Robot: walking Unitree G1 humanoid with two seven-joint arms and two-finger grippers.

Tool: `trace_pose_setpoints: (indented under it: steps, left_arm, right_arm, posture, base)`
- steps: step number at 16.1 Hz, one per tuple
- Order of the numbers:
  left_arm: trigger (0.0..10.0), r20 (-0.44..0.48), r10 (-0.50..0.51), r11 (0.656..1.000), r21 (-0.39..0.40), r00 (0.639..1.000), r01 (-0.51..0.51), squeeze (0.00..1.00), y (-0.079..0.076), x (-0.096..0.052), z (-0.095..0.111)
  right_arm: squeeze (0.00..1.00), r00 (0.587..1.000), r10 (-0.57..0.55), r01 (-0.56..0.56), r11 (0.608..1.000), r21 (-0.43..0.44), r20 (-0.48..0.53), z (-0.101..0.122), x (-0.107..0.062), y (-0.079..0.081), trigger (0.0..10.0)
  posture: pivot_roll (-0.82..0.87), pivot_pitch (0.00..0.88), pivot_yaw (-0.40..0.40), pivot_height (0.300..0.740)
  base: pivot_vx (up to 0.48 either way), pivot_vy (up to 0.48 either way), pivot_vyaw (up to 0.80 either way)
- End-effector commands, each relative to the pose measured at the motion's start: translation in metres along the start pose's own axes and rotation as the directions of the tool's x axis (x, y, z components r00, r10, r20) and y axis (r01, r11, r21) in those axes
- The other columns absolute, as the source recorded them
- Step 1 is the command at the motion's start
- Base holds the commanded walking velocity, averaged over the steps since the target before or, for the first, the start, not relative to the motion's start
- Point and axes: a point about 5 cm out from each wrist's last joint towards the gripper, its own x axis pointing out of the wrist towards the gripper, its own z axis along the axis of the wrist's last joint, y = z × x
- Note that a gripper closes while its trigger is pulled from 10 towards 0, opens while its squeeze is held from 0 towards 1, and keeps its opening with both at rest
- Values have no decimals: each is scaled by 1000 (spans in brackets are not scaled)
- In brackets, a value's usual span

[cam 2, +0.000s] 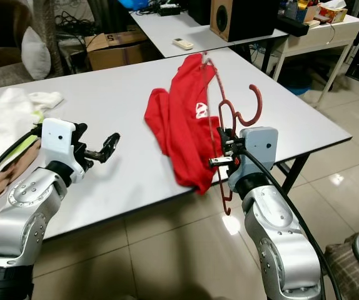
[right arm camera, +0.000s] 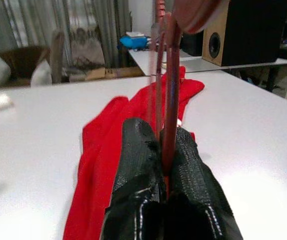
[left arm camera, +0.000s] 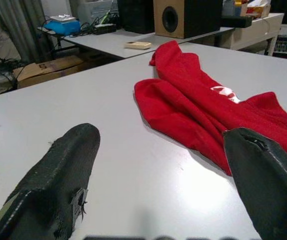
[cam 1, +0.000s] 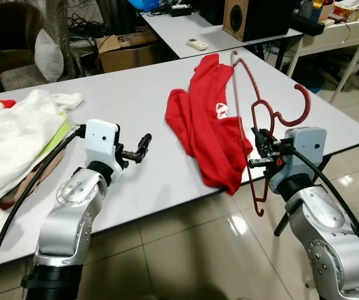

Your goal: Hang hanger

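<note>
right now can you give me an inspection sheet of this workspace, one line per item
Surface: white table, near edge toward the robot.
Job's things: dark red hanger held upright at the table's near right edge; red shirt crumpled on the table beside it, a corner drooping over the edge.
Clutter: pile of white clothes at the table's left end.
Grippers: right gripper shut on the hanger's bar; left gripper open, over bare table left of the shirt.
Cables: black cable along the left arm.
Surroundings: speaker and remote control on a second table behind; cardboard box; tiled floor.
</note>
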Motion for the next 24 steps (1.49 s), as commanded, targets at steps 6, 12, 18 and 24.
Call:
trace_pose_setpoints:
  steps: [6, 12, 18, 24]
  left_arm:
    - [10000, 1, 2, 1000, 16, 1000, -2, 0, 3, 1, 3]
    - [10000, -3, 4, 1000, 16, 1000, -4, 0, 5, 4, 2]
    - [10000, -2, 14, 1000, 13, 1000, -14, 0, 6, 3, 1]
    - [10000, 1, 11, 1000, 13, 1000, -11, 0, 6, 6, 2]
  right_arm:
    - [0, 1000, 18, -18, 1000, 0, -3, -2, 4, 7, 10000]
    - [0, 1000, 16, -16, 1000, -23, -23, -6, 2, 7, 10000]
    - [0, 999, 14, -16, 999, -46, -33, -10, 3, 8, 10000]
    - [0, 999, 2, -4, 998, -61, -46, -12, 0, 5, 10000]
  posture:
    - [-74, 0, 73, 740]
    - [-79, 0, 81, 740]
    - [-78, 0, 75, 740]
    - [-89, 0, 83, 740]
  base:
    - [0, 299, 0]
    - [0, 304, 0]
    - [0, 309, 0]
    - [0, 319, 0]
